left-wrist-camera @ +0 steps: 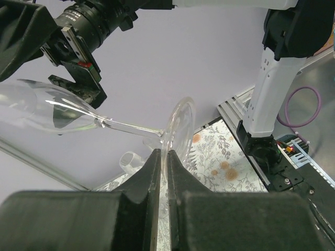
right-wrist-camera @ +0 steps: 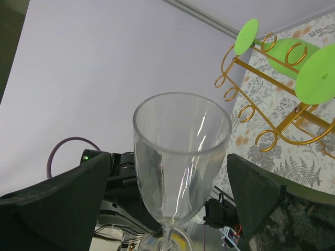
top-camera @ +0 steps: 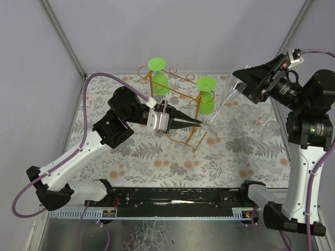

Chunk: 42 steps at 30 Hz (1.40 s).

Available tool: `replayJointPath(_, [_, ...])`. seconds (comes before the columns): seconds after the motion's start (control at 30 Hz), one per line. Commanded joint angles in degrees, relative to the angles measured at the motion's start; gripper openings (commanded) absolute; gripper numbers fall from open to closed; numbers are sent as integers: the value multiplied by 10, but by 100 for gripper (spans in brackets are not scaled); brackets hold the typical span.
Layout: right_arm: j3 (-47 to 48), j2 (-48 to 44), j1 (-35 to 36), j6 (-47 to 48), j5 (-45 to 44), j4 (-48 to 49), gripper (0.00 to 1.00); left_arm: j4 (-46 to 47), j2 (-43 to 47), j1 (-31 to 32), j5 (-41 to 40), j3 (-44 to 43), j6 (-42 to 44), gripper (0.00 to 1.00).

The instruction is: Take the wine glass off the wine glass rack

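Observation:
A clear wine glass is held tilted in the air to the right of the golden wire rack. My left gripper is shut on the rim of its foot, with the stem and bowl reaching away to the right. My right gripper is open around the bowl, and its fingers stand apart from the glass on both sides. Two green wine glasses hang upside down on the rack.
Other clear glassware lies on the flowered table cloth at the right, below my right arm. One piece of it shows in the left wrist view. Grey walls close in the back and both sides. A black rail runs along the near edge.

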<state>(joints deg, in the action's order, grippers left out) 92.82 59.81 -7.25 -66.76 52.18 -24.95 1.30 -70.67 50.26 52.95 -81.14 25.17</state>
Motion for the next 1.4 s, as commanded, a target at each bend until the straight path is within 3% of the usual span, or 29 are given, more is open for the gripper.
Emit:
replayJointPath(0.0, [4, 0, -2, 0, 26, 21, 98, 26, 5, 8, -5, -8, 7, 0])
replayJointPath(0.1, [15, 8, -2, 25, 28, -18, 86, 20, 5, 9, -5, -8, 12, 0])
replayJointPath(0.2, [35, 11, -2, 44, 25, -42, 68, 18, 7, 12, -5, -4, 15, 0])
replayJointPath(0.37, [66, 22, -2, 110, -12, -116, 30, 18, 13, 20, -19, 5, 18, 0])
replayJointPath(0.4, [102, 31, -2, 151, -50, -162, 26, 18, 13, 21, -30, 6, 13, 4])
replayJointPath(0.43, [143, 44, -2, 200, -93, -221, 23, 21, 13, 22, -51, 4, 3, 20])
replayJointPath(0.47, [185, 58, -2, 252, -144, -284, 22, 26, 13, 21, -63, 4, -16, 29])
replayJointPath(0.5, [220, 72, -2, 300, -196, -337, 21, 33, 13, 22, -95, 3, -39, 47])
replayJointPath(0.6, [255, 79, -1, 400, -350, -413, 20, 33, 8, 21, -178, -8, -104, 74])
replayJointPath(0.73, [154, 16, -2, 453, -498, -352, 19, 20, 2, 13, -246, -27, -172, 84])
replayJointPath(0.87, [-11, -63, -2, 485, -568, -247, 18, 9, -11, -16, -261, -55, -248, 87])
replayJointPath(1.1, [-215, -148, -2, 519, -580, -72, 16, -31, -69, -105, -234, -159, -417, 87])
replayJointPath(1.37, [-370, -195, -1, 601, -545, 129, 16, -77, -100, -165, -192, -237, -525, 92])
